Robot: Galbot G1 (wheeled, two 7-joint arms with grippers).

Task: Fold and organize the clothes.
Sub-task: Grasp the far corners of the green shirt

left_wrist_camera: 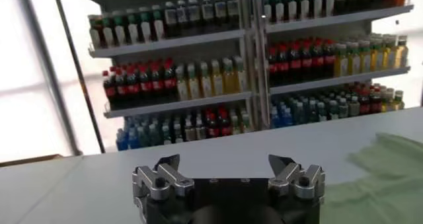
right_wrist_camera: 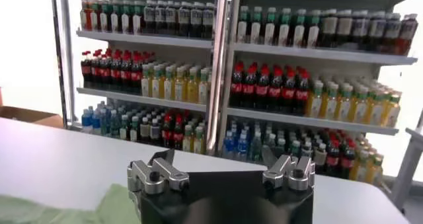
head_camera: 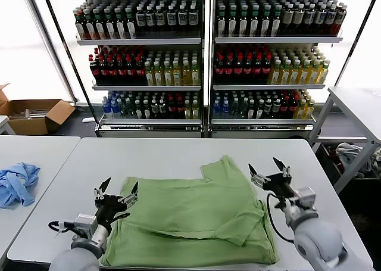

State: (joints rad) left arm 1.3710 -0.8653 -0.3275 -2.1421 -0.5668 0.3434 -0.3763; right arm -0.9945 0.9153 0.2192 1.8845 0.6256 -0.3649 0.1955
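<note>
The green polo shirt [head_camera: 196, 217] lies half folded between two wide-open claws, left [head_camera: 116, 193] and right [head_camera: 268, 168]. A bad grab could undo its fold.

You see the light green polo shirt [head_camera: 196, 214] lying partly folded and rumpled in the lower centre, one sleeve pointing up-frame.
</note>
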